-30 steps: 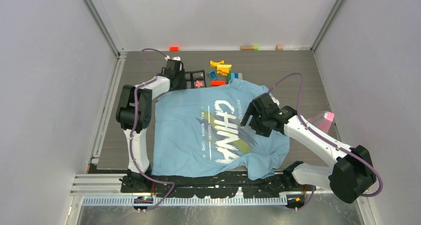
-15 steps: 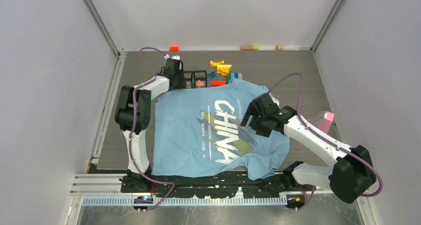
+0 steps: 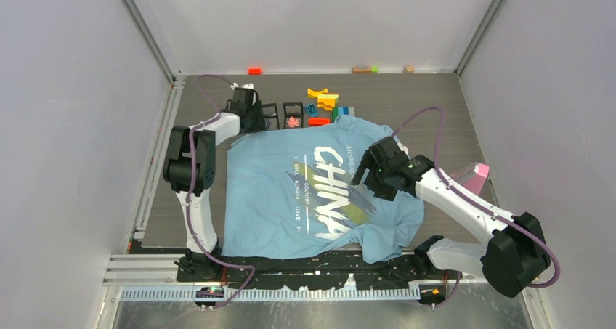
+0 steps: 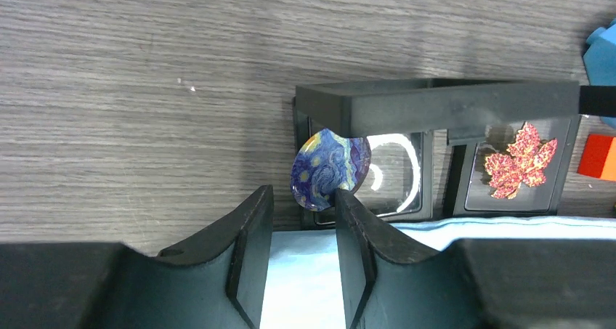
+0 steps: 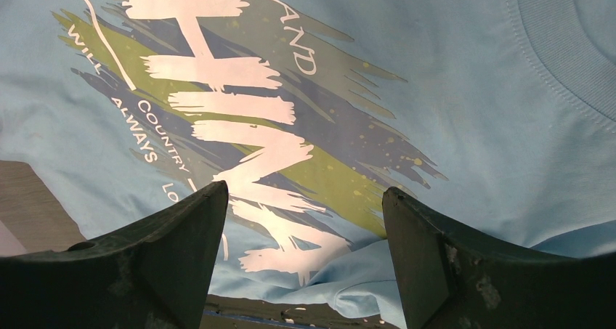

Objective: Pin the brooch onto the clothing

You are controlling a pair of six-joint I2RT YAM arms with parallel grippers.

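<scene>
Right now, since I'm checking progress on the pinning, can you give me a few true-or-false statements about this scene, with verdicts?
1. The right hand is open above the T-shirt. True.
2. A brooch is pinned on the T-shirt. False: none shows on it.
3. The red leaf brooch lies in a black box. True.
4. The left hand hangs over the CHINA lettering. False: it is at the boxes by the shirt's edge, next to a blue round badge.

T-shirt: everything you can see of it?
The T-shirt is light blue, short-sleeved, seemingly cotton knit with a ribbed collar, printed with white CHINA, small white text and yellow-green streaks. It lies print up, spread on the table, rumpled at the near right. The open right gripper hangs over the print; contact unclear.
</scene>
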